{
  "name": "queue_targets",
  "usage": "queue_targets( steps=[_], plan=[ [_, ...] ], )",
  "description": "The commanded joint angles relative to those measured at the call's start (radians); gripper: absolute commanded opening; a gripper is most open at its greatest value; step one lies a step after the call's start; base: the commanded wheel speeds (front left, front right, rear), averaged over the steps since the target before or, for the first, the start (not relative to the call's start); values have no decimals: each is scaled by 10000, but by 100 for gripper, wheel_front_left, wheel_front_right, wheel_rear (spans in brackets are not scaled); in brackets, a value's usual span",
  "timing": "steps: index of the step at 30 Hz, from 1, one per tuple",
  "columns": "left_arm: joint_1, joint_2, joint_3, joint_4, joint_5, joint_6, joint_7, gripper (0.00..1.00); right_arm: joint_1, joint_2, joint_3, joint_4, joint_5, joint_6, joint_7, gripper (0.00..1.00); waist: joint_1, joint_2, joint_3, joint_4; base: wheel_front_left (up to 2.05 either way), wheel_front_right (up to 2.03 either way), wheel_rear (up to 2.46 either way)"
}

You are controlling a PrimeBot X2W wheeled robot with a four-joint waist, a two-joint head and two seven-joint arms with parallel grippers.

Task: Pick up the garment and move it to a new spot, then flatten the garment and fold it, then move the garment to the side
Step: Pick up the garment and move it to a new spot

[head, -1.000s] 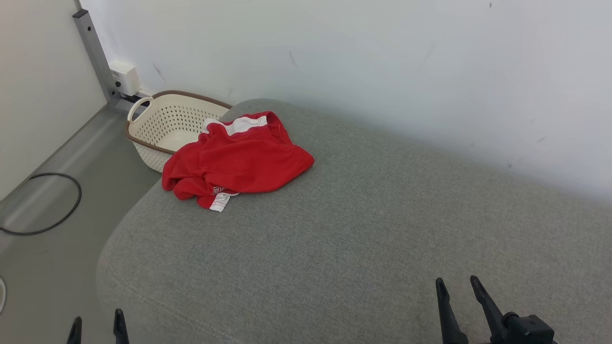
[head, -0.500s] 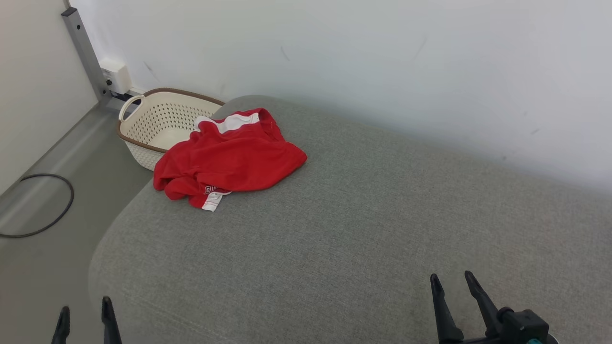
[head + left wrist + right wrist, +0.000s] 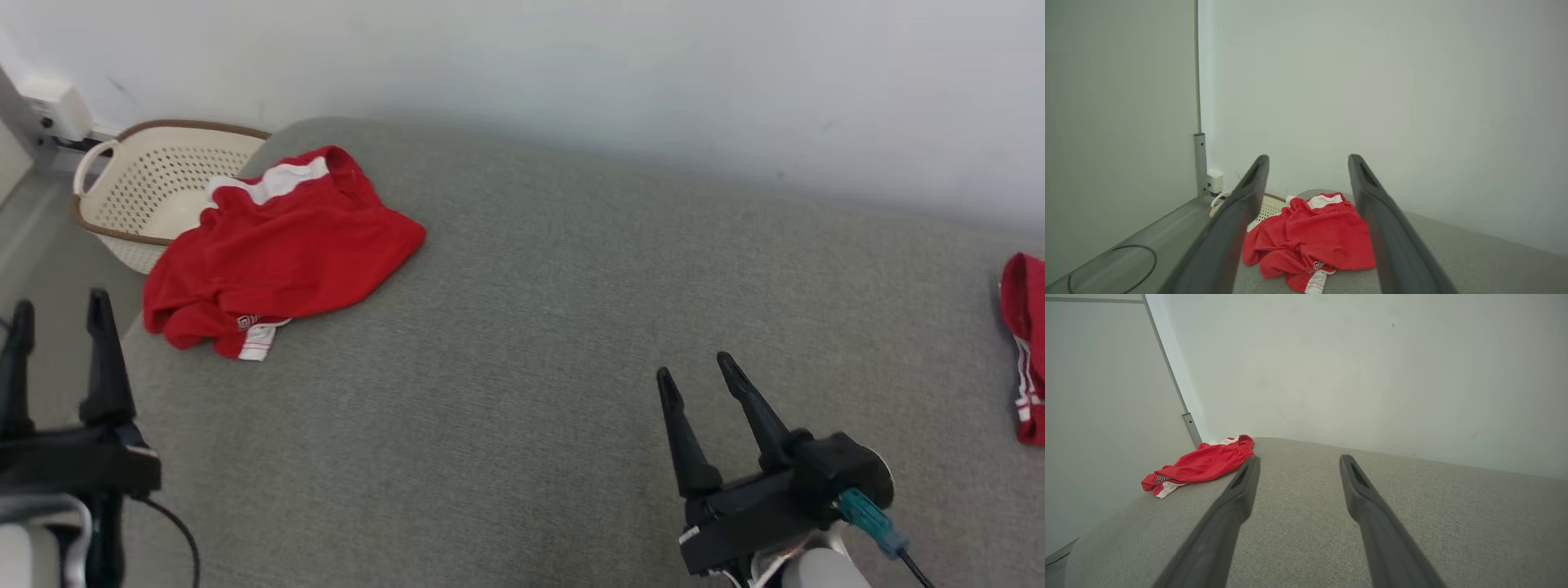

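The garment (image 3: 277, 245) is a crumpled red pair of shorts lying on the far left corner of the grey padded bench (image 3: 531, 392), its left edge close to the bench's rounded end. The white-banded waist faces the far side and a white-trimmed hem sticks out on the near side. The heap is broader left to right than near to far, slanting from near left to far right. Just beyond it, off the bench's end, stands a pale basket (image 3: 155, 175); whether the cloth touches its rim I cannot tell.

The left gripper (image 3: 59, 304) is the nearer one. The garment lies farther out and a little to its right, and in the left wrist view the red heap (image 3: 1310, 237) sits straight ahead between the two fingers — the line the reach likely turns on. Its fingers stand apart and hold nothing.

The right gripper (image 3: 692, 365) hovers over the near middle of the bench, well apart from the garment, which lies far to its left and beyond (image 3: 1200, 465). It too is spread and empty.

Another red cloth (image 3: 1024, 343) lies at the bench's right edge — probably not the piece to pick up now.
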Motion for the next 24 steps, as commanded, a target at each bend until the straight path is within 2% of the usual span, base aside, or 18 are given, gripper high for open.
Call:
queue_targets(
  steps=[1,6,13,17,24],
  plan=[
    [-429,233,-11,249,-11,-90,130,100,-256,-13,129,-19,57,1,-9,100,-1,-2,1098,-1146,0,0,0],
    [-2359,1128,17,1487,-100,-365,625,100,-980,-50,717,-103,186,1,-9,100,-1,-2,1902,-2066,0,0,0],
    [-4510,1886,80,3467,-497,-538,1302,100,-1608,-84,1058,-246,268,1,-9,100,-1,-2,2554,-2977,0,0,0],
    [-5299,2332,201,4733,-695,-607,1634,100,-1858,-75,1202,-332,270,1,-9,100,-1,-2,2766,-3434,0,0,0],
    [-6207,3063,-191,6948,-666,-812,2647,100,-2103,-122,1324,-507,262,1,-9,100,-1,-2,3163,-3945,0,0,0]
  ],
)
